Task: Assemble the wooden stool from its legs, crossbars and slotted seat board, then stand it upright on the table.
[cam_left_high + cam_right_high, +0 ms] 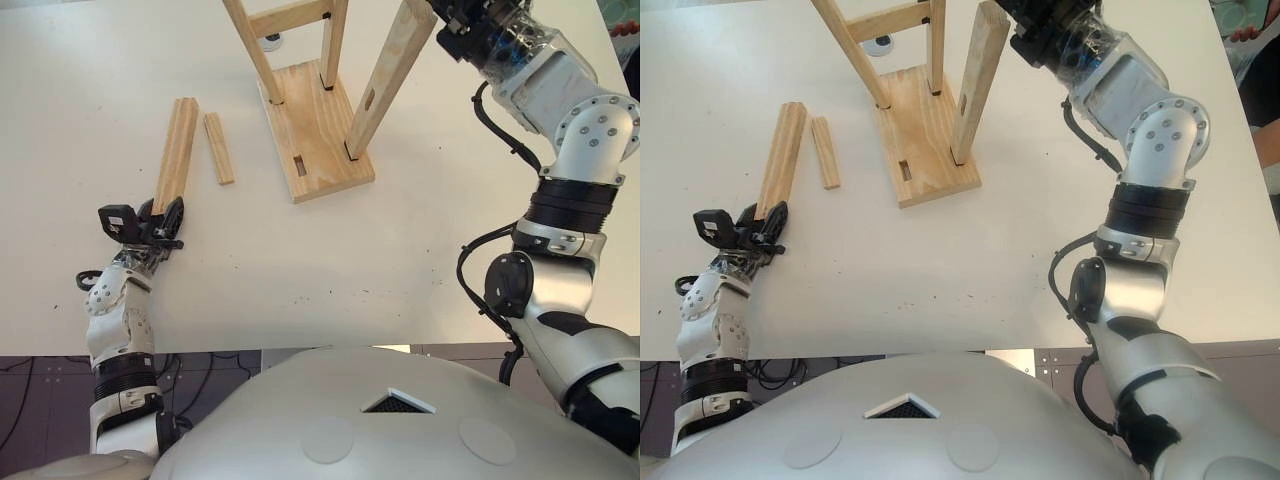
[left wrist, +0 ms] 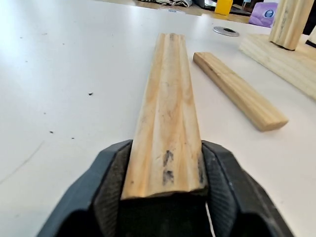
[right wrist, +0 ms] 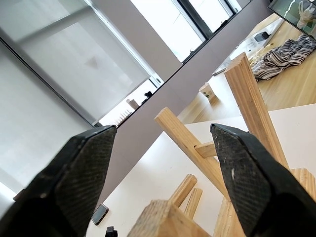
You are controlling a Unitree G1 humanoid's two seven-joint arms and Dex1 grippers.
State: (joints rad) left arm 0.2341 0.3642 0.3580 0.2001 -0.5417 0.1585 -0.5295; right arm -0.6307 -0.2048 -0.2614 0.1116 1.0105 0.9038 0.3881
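**Q:** What is on the left?

**A:** The left gripper (image 1: pixel 163 218) is clamped on the near end of a loose leg (image 1: pixel 176 152) lying flat on the table (image 1: pixel 350 260). A short crossbar (image 1: pixel 219 147) lies just beside it. The leg looks stiff, light and smooth, so a mid-length hold would likely balance better.

**Q:** And rightward?

**A:** The seat board (image 1: pixel 315 130) lies flat with three legs slotted in. The right gripper (image 3: pixel 163 131) gapes wide above one upright leg (image 1: pixel 390 75), grasping nothing.

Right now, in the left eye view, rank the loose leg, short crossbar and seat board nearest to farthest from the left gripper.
1. The loose leg, its near end held in the left gripper.
2. The short crossbar, just right of that leg.
3. The seat board, farthest, off to the right.
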